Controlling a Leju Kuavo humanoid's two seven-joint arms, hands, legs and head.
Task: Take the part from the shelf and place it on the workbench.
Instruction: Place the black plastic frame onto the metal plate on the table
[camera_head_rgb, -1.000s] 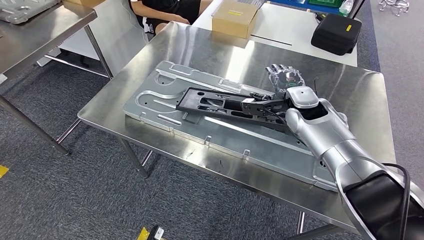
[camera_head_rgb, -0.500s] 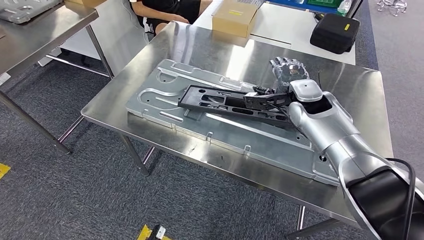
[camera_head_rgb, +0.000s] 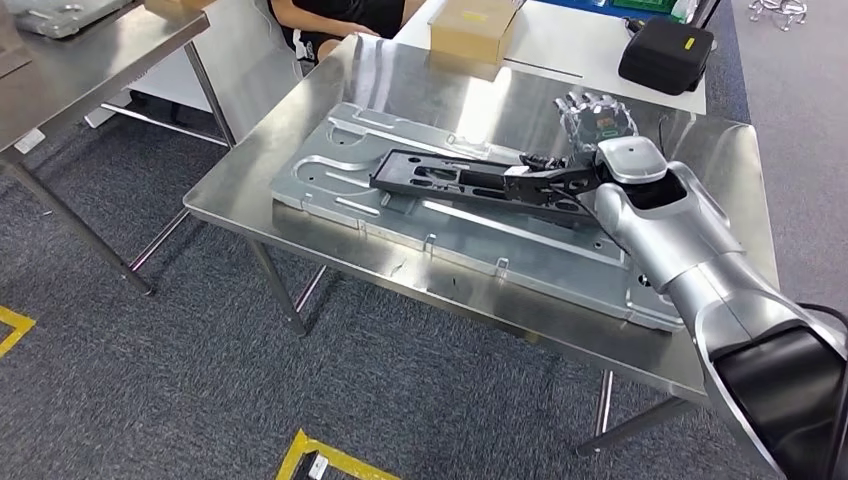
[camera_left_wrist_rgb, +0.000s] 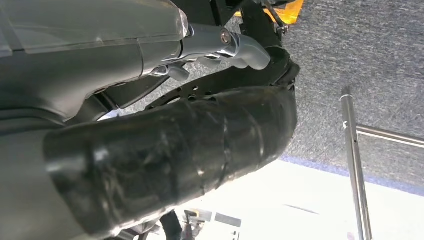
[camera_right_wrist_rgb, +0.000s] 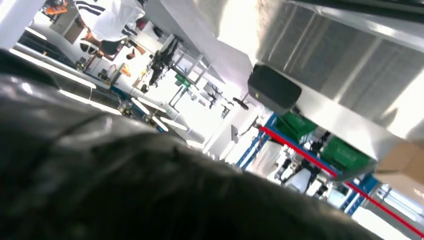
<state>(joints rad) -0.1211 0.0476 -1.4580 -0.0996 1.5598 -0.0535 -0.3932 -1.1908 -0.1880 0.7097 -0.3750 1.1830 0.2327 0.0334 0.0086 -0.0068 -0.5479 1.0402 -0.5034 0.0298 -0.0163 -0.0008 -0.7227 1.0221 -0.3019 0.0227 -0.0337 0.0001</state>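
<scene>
A long black part (camera_head_rgb: 455, 180) with cut-outs lies slanted over a large silver plate (camera_head_rgb: 420, 225) on the steel workbench (camera_head_rgb: 480, 95). My right hand (camera_head_rgb: 590, 140) grips the part's right end, dark fingers (camera_head_rgb: 548, 172) wrapped on it, the silver arm reaching in from the lower right. The part's far end sits low over the plate; whether it touches I cannot tell. In the left wrist view my left hand (camera_left_wrist_rgb: 235, 47) hangs over the carpet, showing a silver finger piece; its pose is unclear.
A cardboard box (camera_head_rgb: 472, 25) and a black case (camera_head_rgb: 665, 55) stand at the back on a white table. A person (camera_head_rgb: 335, 15) sits behind the workbench. Another steel table (camera_head_rgb: 90, 60) stands at the left. Yellow tape (camera_head_rgb: 330, 462) marks the carpet.
The whole picture has shifted, so the camera moved. My right hand still holds the black part over the silver plate in about the same place.
</scene>
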